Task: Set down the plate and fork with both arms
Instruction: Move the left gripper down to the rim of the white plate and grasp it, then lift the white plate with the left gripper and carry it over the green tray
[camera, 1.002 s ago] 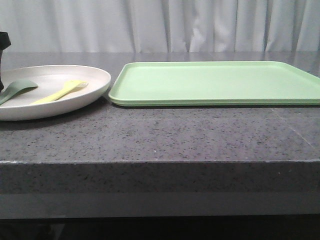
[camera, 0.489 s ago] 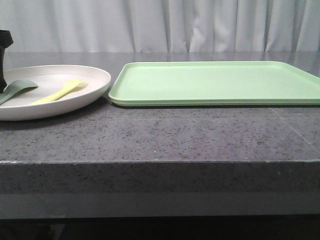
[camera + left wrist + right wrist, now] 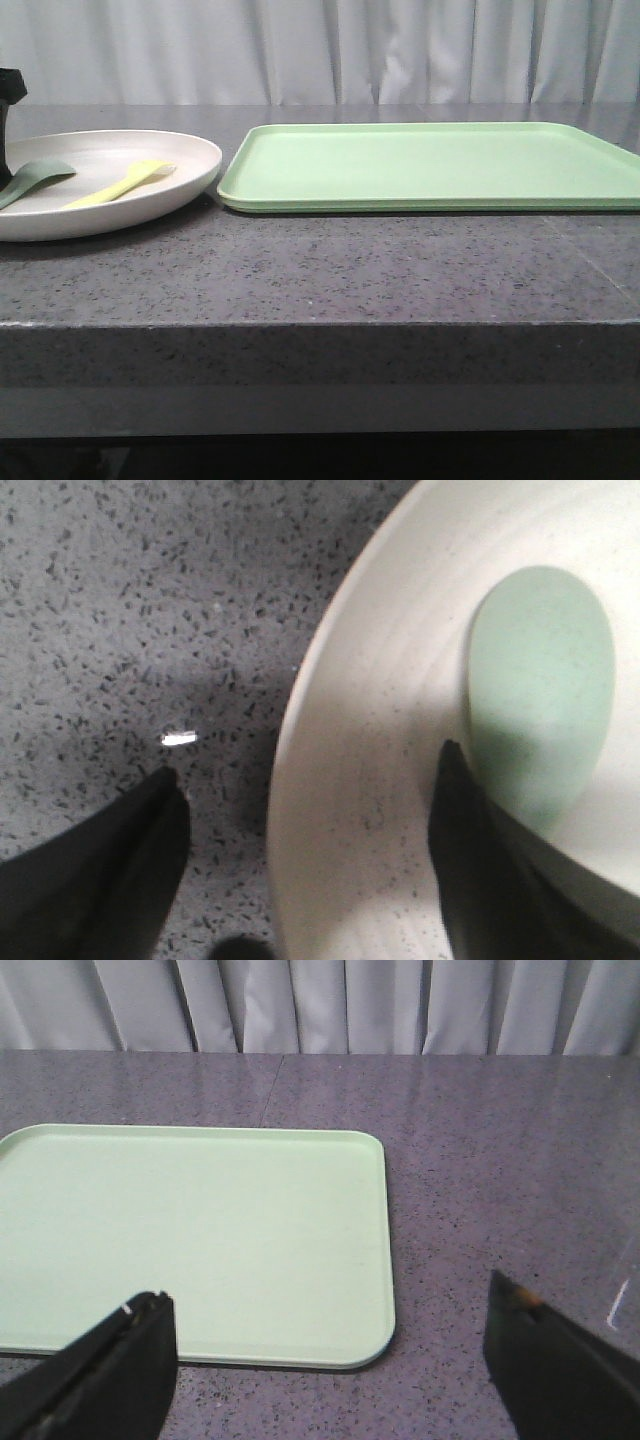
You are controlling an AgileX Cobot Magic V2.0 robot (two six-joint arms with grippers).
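The cream plate [image 3: 150,205] rests on the dark counter at the left and holds the pale-yellow fork [image 3: 120,183]. A teal spoon [image 3: 35,178] lies beside the fork. A black part of the left arm [image 3: 8,100] shows at the frame's left edge, over the plate's far-left side. In the left wrist view my left gripper [image 3: 310,760] is open astride the plate's rim [image 3: 350,780], with one finger over the counter. The other finger is over the plate, beside the spoon's bowl [image 3: 540,690]. My right gripper [image 3: 325,1290] is open and holds nothing above a corner of the tray [image 3: 200,1230].
A large light-green rectangular tray [image 3: 430,165] lies flat just right of the plate, their rims almost touching. The speckled counter [image 3: 320,270] ends in a front edge close to the camera. White curtains hang behind.
The black part of the left arm at the left edge has shifted slightly. The plate, fork, spoon and tray have not moved.
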